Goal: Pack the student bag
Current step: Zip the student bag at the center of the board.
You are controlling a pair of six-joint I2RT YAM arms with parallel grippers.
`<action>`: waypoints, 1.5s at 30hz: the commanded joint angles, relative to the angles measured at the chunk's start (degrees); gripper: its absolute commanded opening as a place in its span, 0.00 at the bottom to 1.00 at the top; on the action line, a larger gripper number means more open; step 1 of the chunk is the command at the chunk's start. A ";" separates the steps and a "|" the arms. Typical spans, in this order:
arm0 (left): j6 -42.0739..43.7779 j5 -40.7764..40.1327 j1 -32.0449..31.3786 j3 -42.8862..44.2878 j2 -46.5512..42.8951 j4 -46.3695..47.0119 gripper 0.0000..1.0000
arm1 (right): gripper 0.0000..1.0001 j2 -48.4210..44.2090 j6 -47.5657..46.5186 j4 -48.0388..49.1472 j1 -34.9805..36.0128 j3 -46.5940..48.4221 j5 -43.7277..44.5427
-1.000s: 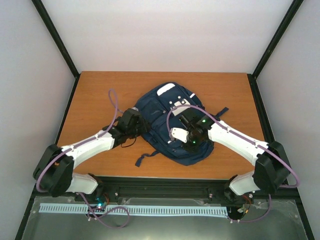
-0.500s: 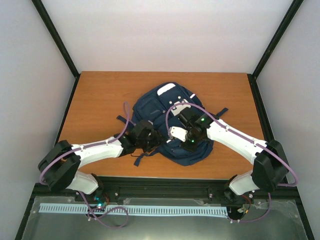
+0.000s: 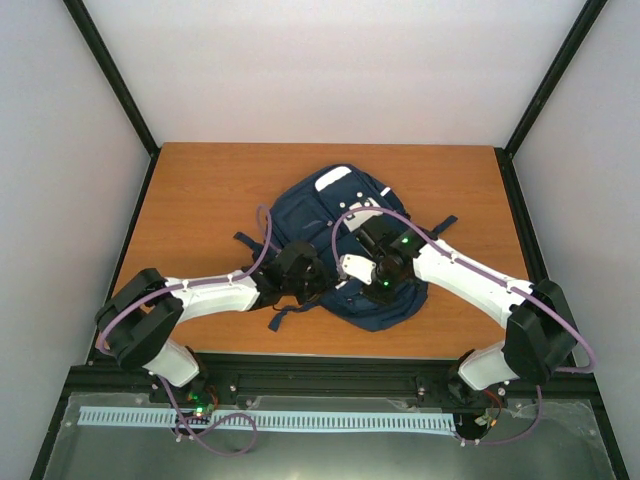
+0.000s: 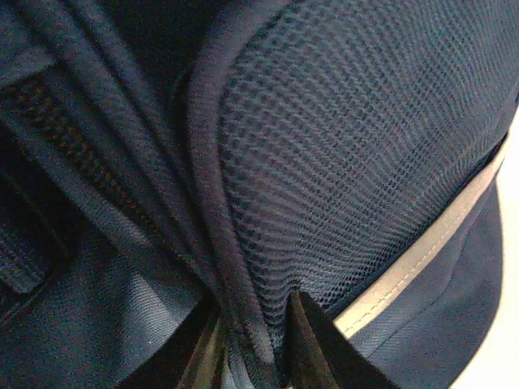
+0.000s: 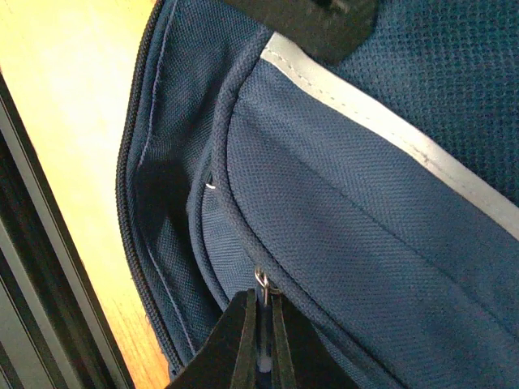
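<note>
Clenched on the student bag [image 3: 320, 205]: zip pull [image 5: 263, 279] between right jaws, its track [image 5: 212, 162] running ahead; piped seam [image 4: 231, 292] between left jaws

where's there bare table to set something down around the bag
Bare wood lies left of the student bag, toward the far-left corner of the table, and right of it by the far-right edge. Crowded at the front: left gripper, right gripper and a loose strap.
</note>
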 commanded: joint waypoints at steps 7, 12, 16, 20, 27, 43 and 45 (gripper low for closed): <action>2.64 -0.31 -1.39 2.33 -2.76 -1.29 0.01 | 0.03 -3.39 -0.55 0.77 -1.68 -2.39 0.08; 6.34 -2.12 -0.87 0.88 -6.24 -7.38 0.01 | 0.03 -5.45 -4.59 -1.14 -8.73 -3.43 1.28; 8.27 -1.06 0.98 -2.22 -9.03 -8.96 0.01 | 0.03 -6.89 -8.76 -2.33 -14.53 -3.94 2.33; 14.51 1.54 3.21 -2.83 -10.68 -12.94 0.01 | 0.03 -6.89 -12.15 -1.80 -19.09 -4.37 3.69; 23.23 0.27 5.70 -2.93 -17.19 -23.00 0.01 | 0.03 -4.46 -15.95 2.17 -22.74 -5.09 7.09; 39.17 3.79 6.70 0.94 -18.14 -29.36 0.01 | 0.03 3.36 -23.35 11.16 -23.17 1.54 6.93; 40.11 3.06 6.69 1.56 -17.94 -31.22 0.01 | 0.03 4.43 -23.94 13.13 -23.17 2.33 6.11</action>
